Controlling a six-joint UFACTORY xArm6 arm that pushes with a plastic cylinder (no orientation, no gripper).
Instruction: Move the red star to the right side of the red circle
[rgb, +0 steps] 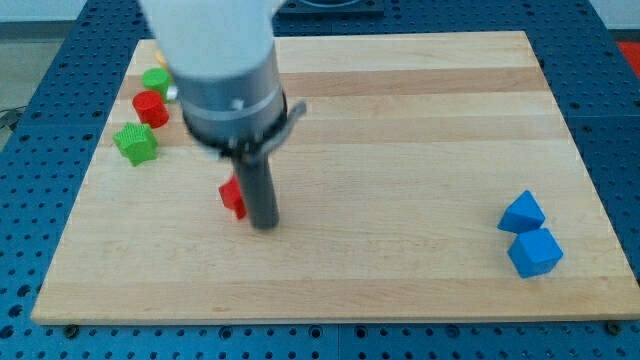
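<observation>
The red star (233, 198) lies on the wooden board (400, 150) left of centre, mostly hidden behind the rod. My tip (264, 224) rests on the board touching the star's right side. The red circle (150, 108) sits near the board's upper left, well up and to the left of the star and the tip.
A green circle (156, 81) lies just above the red circle, and a green star (135, 143) just below it. Two blue blocks (521, 212) (535, 252) sit together at the board's lower right. The arm's grey body (230, 80) covers the upper left.
</observation>
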